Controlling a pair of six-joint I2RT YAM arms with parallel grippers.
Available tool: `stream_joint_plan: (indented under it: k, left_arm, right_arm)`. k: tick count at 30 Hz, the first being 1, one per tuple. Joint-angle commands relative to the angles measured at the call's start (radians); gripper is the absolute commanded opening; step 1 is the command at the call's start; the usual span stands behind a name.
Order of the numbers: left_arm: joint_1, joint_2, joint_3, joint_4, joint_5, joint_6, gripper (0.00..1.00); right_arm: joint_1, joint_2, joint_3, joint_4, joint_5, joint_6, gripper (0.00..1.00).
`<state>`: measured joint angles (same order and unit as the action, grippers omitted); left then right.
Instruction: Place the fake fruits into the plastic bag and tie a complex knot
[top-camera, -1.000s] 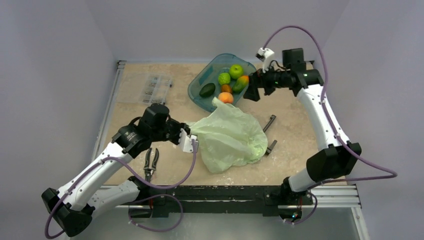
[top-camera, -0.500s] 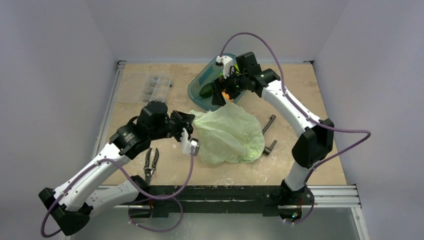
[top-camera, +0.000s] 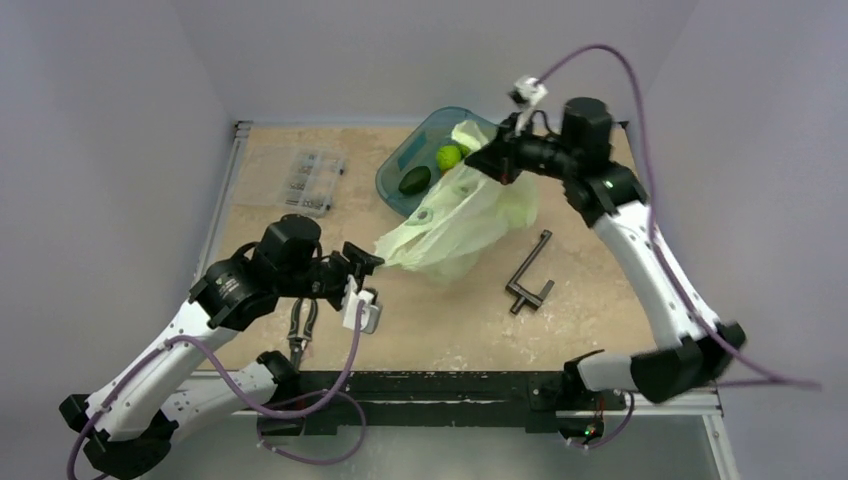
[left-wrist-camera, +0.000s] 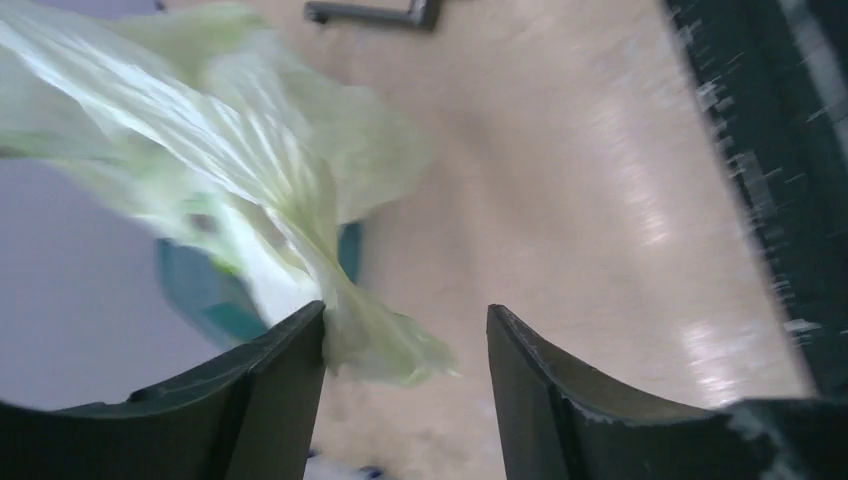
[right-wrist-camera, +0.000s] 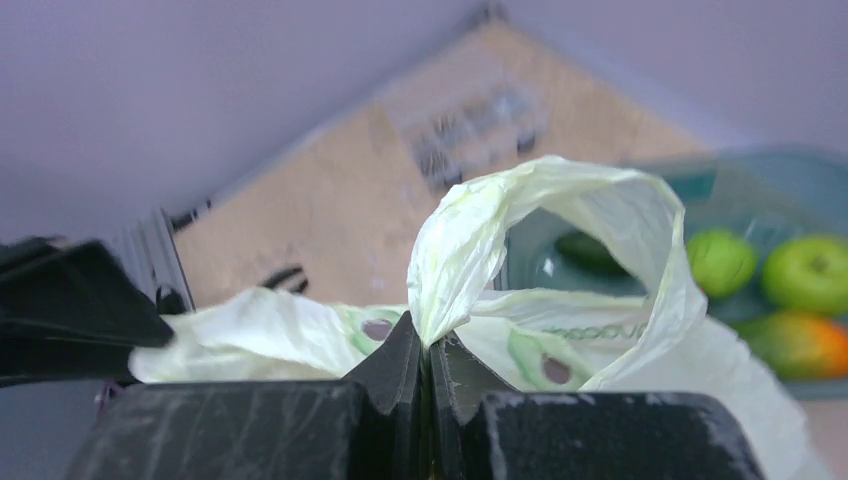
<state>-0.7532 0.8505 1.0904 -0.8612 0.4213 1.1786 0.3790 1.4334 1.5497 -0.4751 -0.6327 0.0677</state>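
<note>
Right wrist view: right hand (right-wrist-camera: 428, 345) pinches the plastic bag (right-wrist-camera: 455, 250) aloft (left hand (left-wrist-camera: 405, 318) spread open).

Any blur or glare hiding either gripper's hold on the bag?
Left wrist: plastic bag motion-smeared, glare streaks on the table, yet the left gripper reads open. Right wrist: right gripper pinching the bag is sharp; fake fruits behind soft. Top external: evenly lit, right elbow smeared.

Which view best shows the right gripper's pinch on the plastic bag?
Right wrist: close up, the right gripper is shut on a fold of the plastic bag. Top external shows the bag lifted at the tub, the pinch tiny. Left wrist shows the bag's blurred other end inside the open left gripper.
</note>
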Motion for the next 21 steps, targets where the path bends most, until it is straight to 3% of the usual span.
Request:
stream_joint_plan:
  k: [1,3,6,9,14,21]
  left_arm:
    - [-0.005,-0.010,0.076,-0.165,0.303,-0.379,0.72]
    - [0.011,0.003,0.135,-0.094,0.298,-0.594,0.80]
    - [0.139,0.016,0.227,0.091,0.383,-0.941,0.86]
    - [0.229,0.047,0.289,0.266,0.272,-1.243,0.96]
    - [0.203,0.149,0.230,0.483,0.198,-1.403,1.00]
    - [0.093,0.295,0.129,0.607,0.065,-1.555,1.00]
  right_arm:
    - [-0.013,-0.265,-0.181,0.413,-0.166,0.139,0.00]
    - [-0.013,-0.316,-0.255,0.442,-0.187,0.139,0.00]
    - [-0.014,-0.377,-0.331,0.469,-0.221,0.091,0.00]
    - [-0.013,-0.426,-0.390,0.536,-0.262,0.071,0.00]
    - [-0.013,-0.422,-0.410,0.602,-0.302,0.130,0.00]
    - [-0.012,-0.426,-0.420,0.644,-0.326,0.207,0.00]
